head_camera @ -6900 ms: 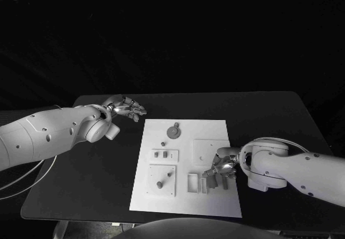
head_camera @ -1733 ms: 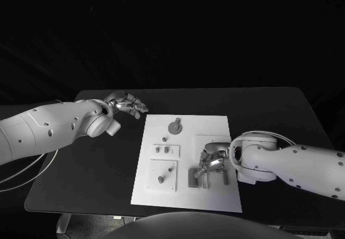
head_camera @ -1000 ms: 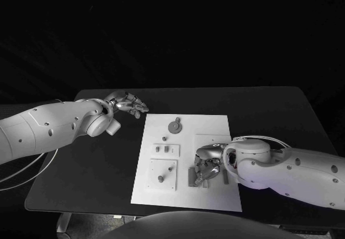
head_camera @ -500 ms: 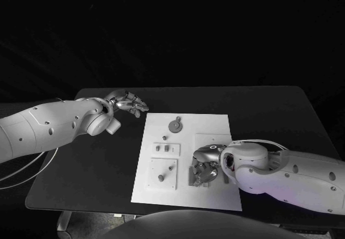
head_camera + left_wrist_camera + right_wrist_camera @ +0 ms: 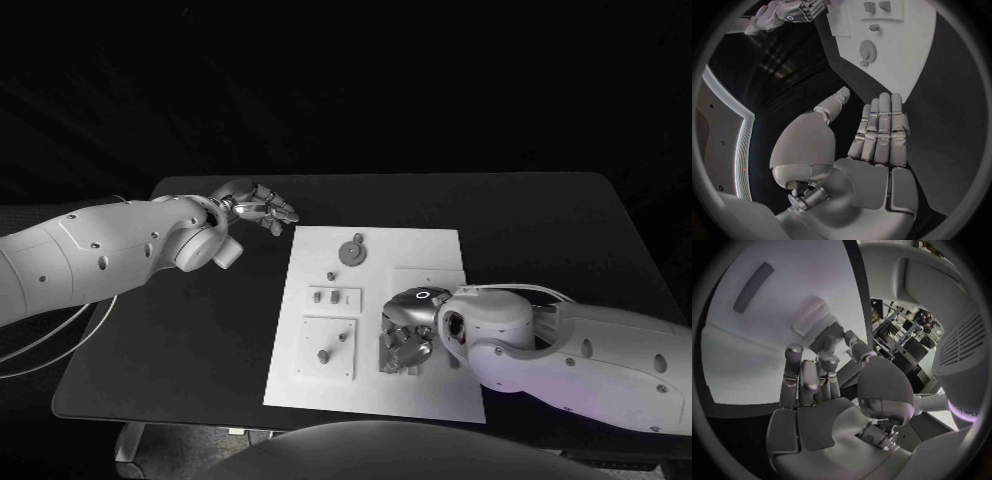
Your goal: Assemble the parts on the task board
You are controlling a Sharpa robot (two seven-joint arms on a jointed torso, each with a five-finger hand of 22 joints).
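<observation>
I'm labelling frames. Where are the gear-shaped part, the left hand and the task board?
gear-shaped part (image 5: 351, 256): head view, centre of the round disc.
left hand (image 5: 257, 209): head view, middle of the hand.
task board (image 5: 433, 245): head view, bare surface near its far right corner.
</observation>
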